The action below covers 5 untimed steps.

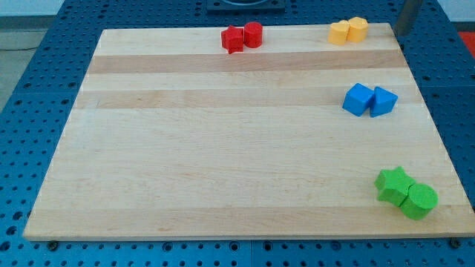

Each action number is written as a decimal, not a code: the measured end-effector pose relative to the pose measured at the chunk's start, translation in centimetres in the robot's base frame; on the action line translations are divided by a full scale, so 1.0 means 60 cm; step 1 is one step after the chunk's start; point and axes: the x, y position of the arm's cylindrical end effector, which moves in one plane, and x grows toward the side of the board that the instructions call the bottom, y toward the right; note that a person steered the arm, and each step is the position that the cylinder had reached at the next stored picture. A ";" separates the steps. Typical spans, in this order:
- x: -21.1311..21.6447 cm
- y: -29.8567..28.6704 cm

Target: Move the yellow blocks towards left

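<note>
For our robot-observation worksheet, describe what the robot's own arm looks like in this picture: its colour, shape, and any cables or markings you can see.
Only a short stretch of the arm shows: a straight, dark grey rod at the view's top right corner, slanting down toward the pale wooden board. It looks plain and smooth, with no visible cables, markings or claw. My tip ends just beyond the board's edge, to the view's right of the two yellow blocks.

You've got two yellow blocks at the view's top right, near the board's top edge: a yellow heart-shaped block (pixel 340 33) on the view's left, a yellow hexagonal block (pixel 358 29) touching it on the right. Both sit flat, side by side.
</note>
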 end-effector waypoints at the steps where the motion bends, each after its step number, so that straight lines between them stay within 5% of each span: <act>1: 0.000 -0.047; 5: 0.003 -0.175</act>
